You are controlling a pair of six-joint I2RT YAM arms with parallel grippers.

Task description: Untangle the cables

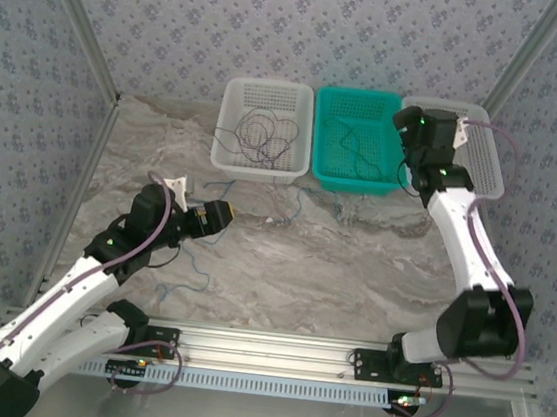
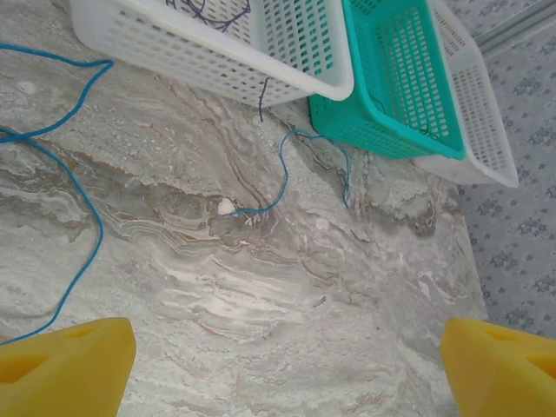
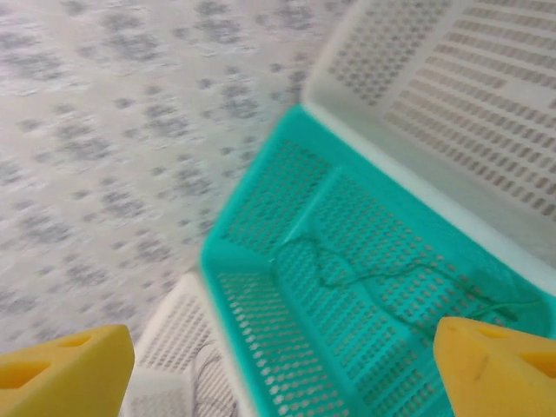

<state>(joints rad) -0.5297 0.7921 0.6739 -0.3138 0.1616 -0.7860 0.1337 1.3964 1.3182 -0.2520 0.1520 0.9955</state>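
Note:
A thin dark cable (image 1: pixel 265 133) loops inside the left white basket (image 1: pixel 230 123), and one end (image 2: pixel 261 100) hangs over the basket's wall. A green cable (image 1: pixel 363 144) (image 3: pixel 373 274) lies on the floor of the teal basket (image 1: pixel 322 163) (image 3: pixel 261 330). The blue cable (image 1: pixel 288 210) (image 2: pixel 282 174) trails across the marble table from in front of the baskets toward my left gripper (image 1: pixel 219 214) (image 2: pixel 287 382). That gripper hovers well above the table and open, with nothing between its yellow fingers (image 2: pixel 69 365). My right gripper (image 1: pixel 407 121) (image 3: pixel 282 373) hangs open above the teal basket's right side, holding nothing.
A second white basket (image 1: pixel 491 157) (image 2: pixel 486 113) (image 3: pixel 486 95) stands right of the teal one, partly under my right arm. Patterned walls close in the back and both sides. An aluminium rail (image 1: pixel 273 349) runs along the near edge.

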